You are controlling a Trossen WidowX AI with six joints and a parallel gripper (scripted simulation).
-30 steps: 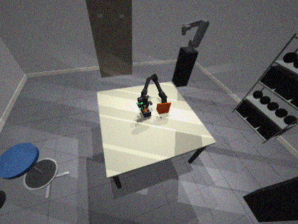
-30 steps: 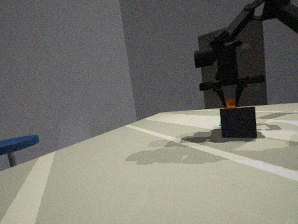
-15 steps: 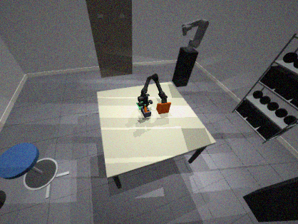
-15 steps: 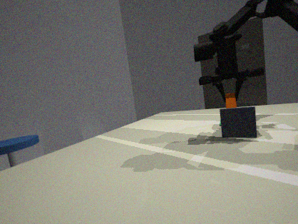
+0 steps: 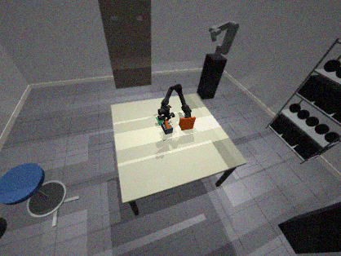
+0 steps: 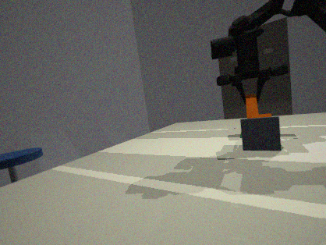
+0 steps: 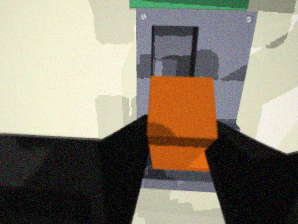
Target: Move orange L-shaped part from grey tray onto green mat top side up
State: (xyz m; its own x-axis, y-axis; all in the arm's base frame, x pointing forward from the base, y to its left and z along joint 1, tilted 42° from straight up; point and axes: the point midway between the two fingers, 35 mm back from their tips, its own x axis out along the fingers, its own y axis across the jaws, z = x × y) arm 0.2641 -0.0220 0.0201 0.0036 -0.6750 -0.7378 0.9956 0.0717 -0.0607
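Observation:
My gripper [image 7: 176,123] [image 6: 252,94] [image 5: 165,118] is shut on the orange L-shaped part [image 7: 182,107] [image 6: 253,107]. The part hangs upright from the fingers, and its L-shaped end sits just above the top of the grey tray [image 7: 235,55] [image 6: 260,134] [image 5: 167,130]. The tray's pocket [image 7: 173,47] shows dark and empty below the part in the wrist view. The green mat [image 7: 189,4] [image 5: 157,120] lies on the table right beyond the tray's far edge.
The tray stands on a pale table [image 5: 171,163] [image 6: 117,195]. An orange upright block [image 5: 188,122] stands by the arm's base, right of the tray. A blue stool [image 5: 20,183] [image 6: 19,156], a shelf rack [image 5: 318,110] and a second arm on a pedestal [image 5: 214,69] stand around the table.

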